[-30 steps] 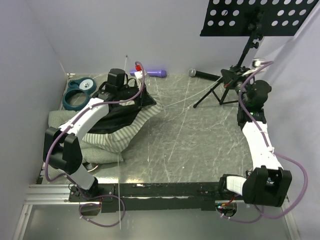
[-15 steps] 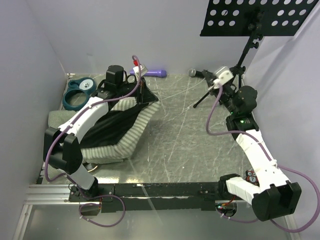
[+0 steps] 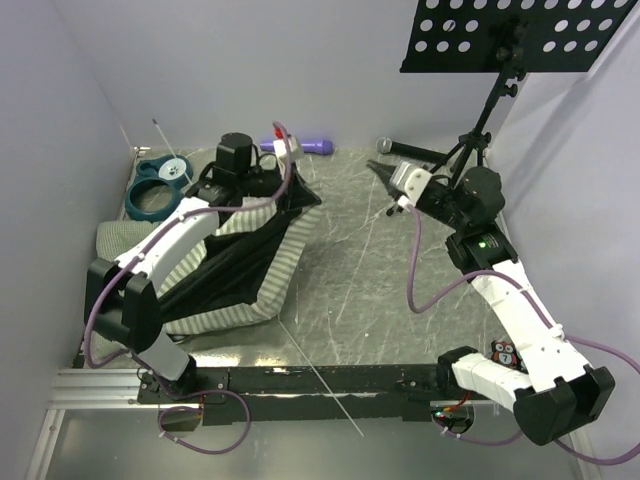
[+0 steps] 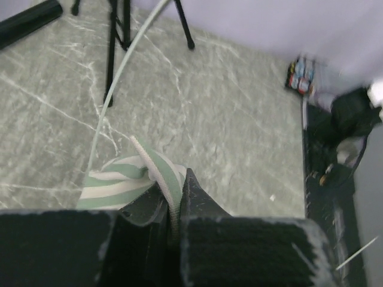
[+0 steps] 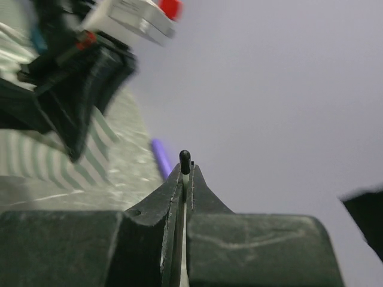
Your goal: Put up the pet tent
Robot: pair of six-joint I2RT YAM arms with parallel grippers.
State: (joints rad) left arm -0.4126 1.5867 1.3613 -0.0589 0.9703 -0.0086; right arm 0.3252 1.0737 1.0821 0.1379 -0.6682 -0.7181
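The pet tent (image 3: pixel 235 275) lies at the left, green-and-white striped with its black lining facing up. My left gripper (image 3: pixel 298 186) is shut on its raised far corner; in the left wrist view the jaws (image 4: pixel 173 186) pinch the striped fabric edge (image 4: pixel 157 170), and a thin white pole (image 4: pixel 116 84) arcs away from it. My right gripper (image 3: pixel 383 172) hovers mid-table to the right of that corner. It is shut on a thin white pole with a black cap (image 5: pixel 185 161). Another white pole (image 3: pixel 320 380) slants over the table's front edge.
A green-checked cushion (image 3: pixel 115 237) lies under the tent. A blue ring-shaped object (image 3: pixel 158 186) sits at the back left, a purple cylinder (image 3: pixel 308 146) along the back wall. A microphone (image 3: pixel 402 150) and a black music stand (image 3: pixel 520 35) with tripod legs stand at the back right.
My right arm has swung left from the music stand toward mid-table, carrying the pole. The left gripper has pulled the tent corner up and right, spreading the fabric and baring more black lining.
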